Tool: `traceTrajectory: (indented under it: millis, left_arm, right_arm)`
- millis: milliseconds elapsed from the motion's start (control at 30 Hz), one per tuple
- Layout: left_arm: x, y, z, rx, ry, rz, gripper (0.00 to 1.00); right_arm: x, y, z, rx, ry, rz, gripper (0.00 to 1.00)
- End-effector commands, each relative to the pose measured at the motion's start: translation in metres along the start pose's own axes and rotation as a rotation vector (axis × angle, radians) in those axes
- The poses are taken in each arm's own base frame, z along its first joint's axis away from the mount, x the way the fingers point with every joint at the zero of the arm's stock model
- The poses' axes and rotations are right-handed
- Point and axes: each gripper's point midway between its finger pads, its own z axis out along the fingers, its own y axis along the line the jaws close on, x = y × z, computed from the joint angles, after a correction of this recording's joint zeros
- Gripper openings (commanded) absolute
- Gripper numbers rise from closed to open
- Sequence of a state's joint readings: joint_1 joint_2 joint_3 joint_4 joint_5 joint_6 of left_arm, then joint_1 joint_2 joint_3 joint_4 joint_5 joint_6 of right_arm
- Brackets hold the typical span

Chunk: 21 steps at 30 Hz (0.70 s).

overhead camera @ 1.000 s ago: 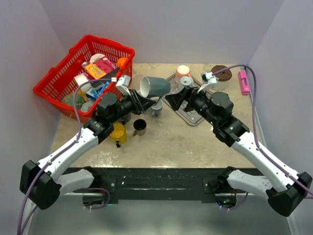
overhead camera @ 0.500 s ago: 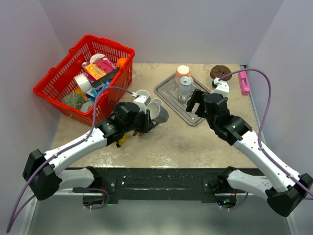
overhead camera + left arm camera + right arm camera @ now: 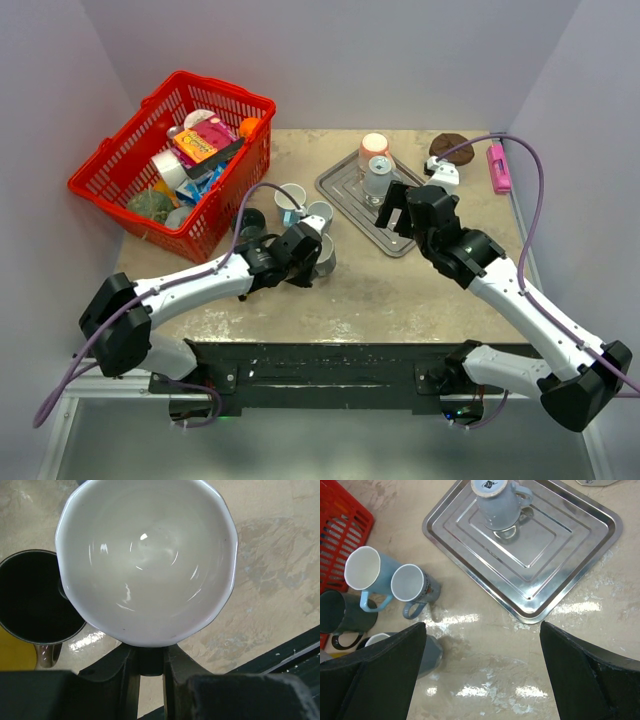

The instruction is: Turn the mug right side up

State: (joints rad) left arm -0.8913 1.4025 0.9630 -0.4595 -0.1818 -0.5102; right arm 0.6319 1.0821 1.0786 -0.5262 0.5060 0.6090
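Left wrist: L end effector [image 3: 149, 661] clamped on upright mug [image 3: 145, 560]; R end effector [image 3: 482, 675] wide apart.

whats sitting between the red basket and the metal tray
A light blue mug and a smaller grey mug, both upright, stand between the red basket and the metal tray; the right wrist view shows it best.

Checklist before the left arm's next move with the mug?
1. Mug mouth up: ok, its white inside faces the left wrist camera.
2. Left gripper grip: ok, shut on the mug's handle.
3. Mug base down on the table: cannot tell.
4. Gap to the dark cup: cannot tell, rims look very close.
5. Right gripper out of the way: ok, open, by the tray, apart from the mug.
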Motion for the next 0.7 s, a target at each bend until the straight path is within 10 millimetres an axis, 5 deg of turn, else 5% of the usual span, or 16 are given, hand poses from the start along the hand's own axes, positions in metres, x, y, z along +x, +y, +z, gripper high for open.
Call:
traceTrajectory:
  millis: [0,333,667]
  left_arm:
    - [-0.044,-0.010,-0.010,-0.045,-0.133,0.004,0.00]
    - [-0.024,-0.006,0.002,-0.148,-0.041,0.035,0.01]
    - [-0.019,-0.012,0.005,-0.117,-0.034,0.012,0.38]
  right_arm:
    - [-0.006,-0.001,0.000,0.010,-0.020,0.003,0.99]
    - [0.006,-0.003,0.011,0.022,0.013,-0.017,0.99]
    - [0.002,-0.004,0.018,0.005,0.006,-0.009,0.99]
